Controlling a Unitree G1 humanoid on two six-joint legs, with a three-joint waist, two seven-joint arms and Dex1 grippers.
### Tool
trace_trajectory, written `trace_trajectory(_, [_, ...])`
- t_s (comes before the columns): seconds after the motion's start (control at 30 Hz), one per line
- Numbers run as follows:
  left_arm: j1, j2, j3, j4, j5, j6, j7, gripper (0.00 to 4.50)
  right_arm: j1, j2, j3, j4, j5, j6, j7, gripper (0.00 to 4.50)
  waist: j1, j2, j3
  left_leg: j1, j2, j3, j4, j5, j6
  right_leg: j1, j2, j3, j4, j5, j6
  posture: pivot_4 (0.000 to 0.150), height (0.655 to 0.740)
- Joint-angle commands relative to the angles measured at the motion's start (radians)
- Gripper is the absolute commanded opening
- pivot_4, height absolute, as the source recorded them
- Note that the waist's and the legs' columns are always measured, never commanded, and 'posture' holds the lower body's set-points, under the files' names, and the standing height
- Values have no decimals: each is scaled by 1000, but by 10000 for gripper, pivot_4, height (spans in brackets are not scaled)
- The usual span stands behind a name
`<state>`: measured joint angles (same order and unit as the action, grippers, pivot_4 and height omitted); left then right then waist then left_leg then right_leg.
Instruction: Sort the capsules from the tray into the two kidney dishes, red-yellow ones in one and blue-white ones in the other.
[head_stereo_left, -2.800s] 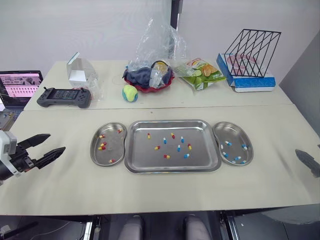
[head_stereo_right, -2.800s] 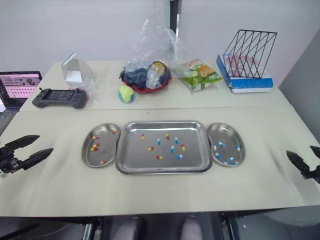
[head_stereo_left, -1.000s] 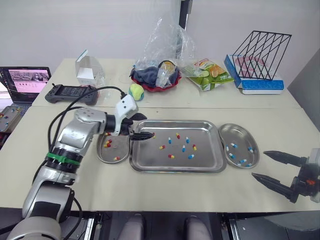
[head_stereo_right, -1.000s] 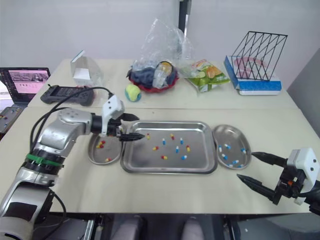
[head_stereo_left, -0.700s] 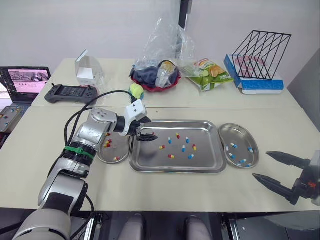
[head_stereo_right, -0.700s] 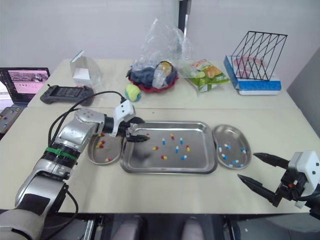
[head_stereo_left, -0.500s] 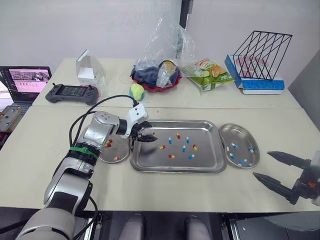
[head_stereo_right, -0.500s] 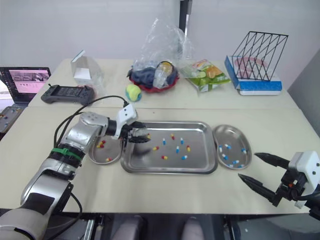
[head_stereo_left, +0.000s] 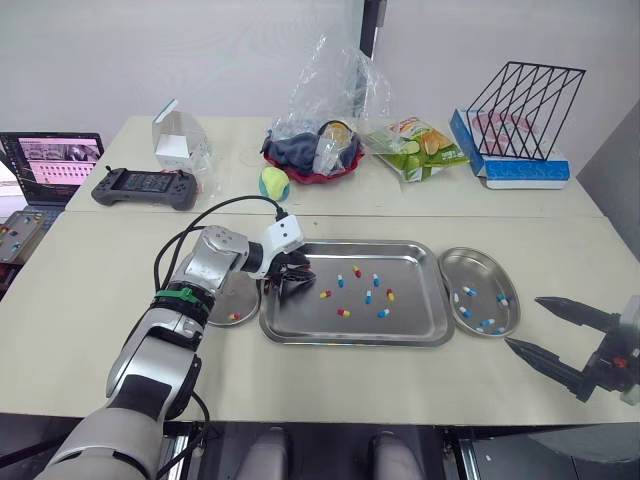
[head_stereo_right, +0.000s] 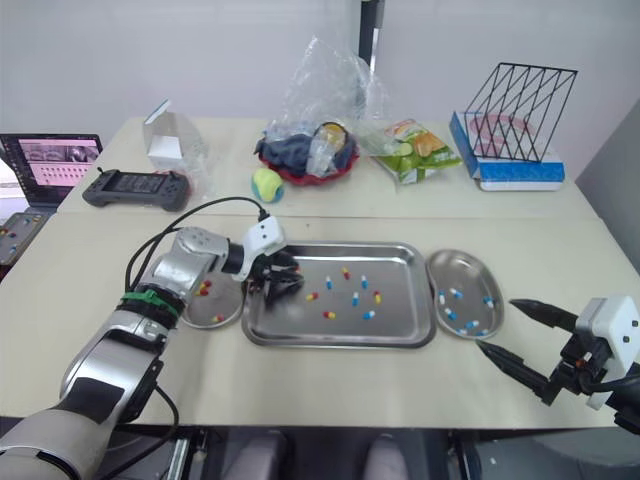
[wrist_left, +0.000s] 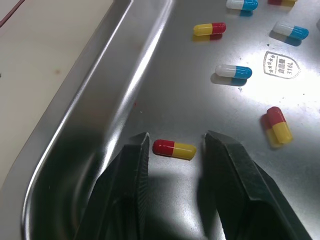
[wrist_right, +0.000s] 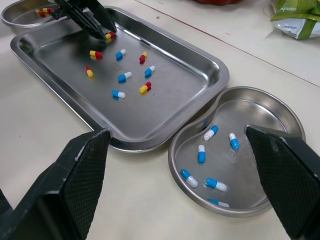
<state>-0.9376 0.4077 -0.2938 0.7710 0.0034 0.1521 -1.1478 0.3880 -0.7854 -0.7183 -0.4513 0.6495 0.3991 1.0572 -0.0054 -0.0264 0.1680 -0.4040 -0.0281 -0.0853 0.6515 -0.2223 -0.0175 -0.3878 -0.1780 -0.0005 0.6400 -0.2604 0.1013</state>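
The steel tray (head_stereo_left: 350, 341) lies mid-table with several red-yellow and blue-white capsules scattered in it. My left gripper (head_stereo_left: 293, 280) reaches down into the tray's left end. In the left wrist view its fingers (wrist_left: 134, 160) stand open on either side of a red-yellow capsule (wrist_left: 174, 149) lying on the tray floor, with thin gaps. The left kidney dish (head_stereo_left: 240, 300) holds red-yellow capsules and is partly hidden by my arm. The right kidney dish (head_stereo_left: 480, 275) holds blue-white capsules (wrist_right: 210, 132). My right gripper (head_stereo_left: 524, 322) hovers open and empty over the table's front right.
Along the back of the table are a laptop (head_stereo_left: 45, 165), a game controller (head_stereo_left: 145, 187), a tennis ball (head_stereo_left: 272, 183), a red bowl under a plastic bag (head_stereo_left: 310, 155), a snack bag (head_stereo_left: 418, 145) and a wire rack (head_stereo_left: 520, 95) on a blue box.
My left gripper has swung right and down into the tray's left end, and its fingers have narrowed around a red-yellow capsule. The right gripper has moved left and risen a little.
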Motion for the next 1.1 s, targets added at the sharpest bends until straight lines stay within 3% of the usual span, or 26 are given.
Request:
trace_trajectory(0.03, [-19,-2,13,4,8,-9,-6,19783,-7,-10,-13,-12,11,-6,-7,45000,0,0,0,0,0,0,0,0,0,0,0,0,0,0,0,1500,7346])
trace_trajectory(1.0, [-80,-11,-15,88,108,-68,-69,19783,-67,-18,44,34,-40,-26,-21,45000,-2,0,0,0,0,0,0,0,0,0,0,0,0,0,0,1500,7346])
trace_trajectory(1.1, [-82,-14,-12,93,108,-64,-71,11762,-67,-17,47,34,-41,-27,-22,45000,-2,0,0,0,0,0,0,0,0,0,0,0,0,0,0,1500,7346])
